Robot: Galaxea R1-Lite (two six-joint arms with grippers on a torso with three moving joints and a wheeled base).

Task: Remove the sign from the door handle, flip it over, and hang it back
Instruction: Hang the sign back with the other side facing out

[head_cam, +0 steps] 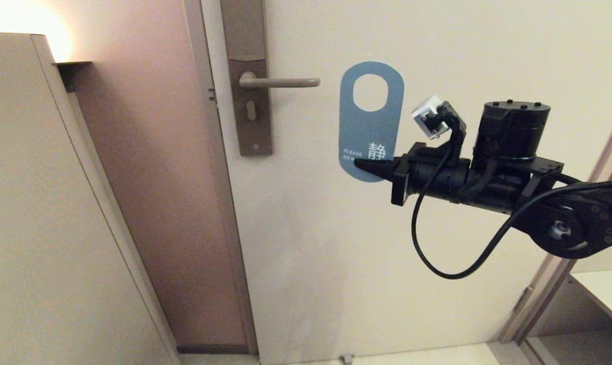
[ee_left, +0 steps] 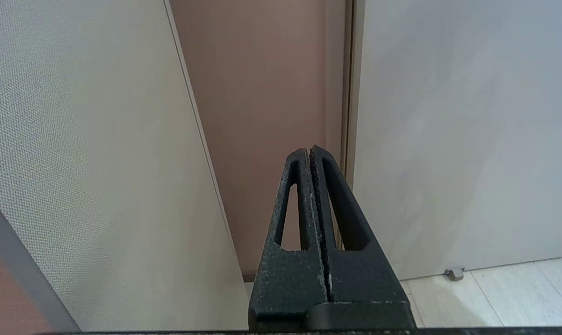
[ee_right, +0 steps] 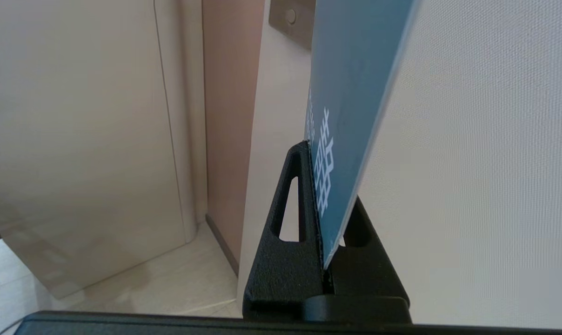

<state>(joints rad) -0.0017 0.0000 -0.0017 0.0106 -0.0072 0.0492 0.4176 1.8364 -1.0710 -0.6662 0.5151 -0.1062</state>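
The sign [head_cam: 369, 129] is off the handle and held upright in front of the door, to the right of the lever. Its blue "DO NOT DISTURB" face shows, with the oval hole at the top. My right gripper [head_cam: 357, 163] is shut on the sign's lower end; in the right wrist view the blue card [ee_right: 351, 93] stands between the closed jaws of that gripper [ee_right: 316, 149]. The door handle [head_cam: 280, 81] is a bare beige lever on a brown backplate [head_cam: 249, 76], left of the sign. My left gripper [ee_left: 309, 151] is shut and empty, out of the head view.
The cream door [head_cam: 437, 228] fills the background. A beige cabinet side [head_cam: 42, 203] stands at the left, with a brown wall strip [head_cam: 149, 177] between it and the door frame. A door stop [ee_left: 454, 273] sits on the floor.
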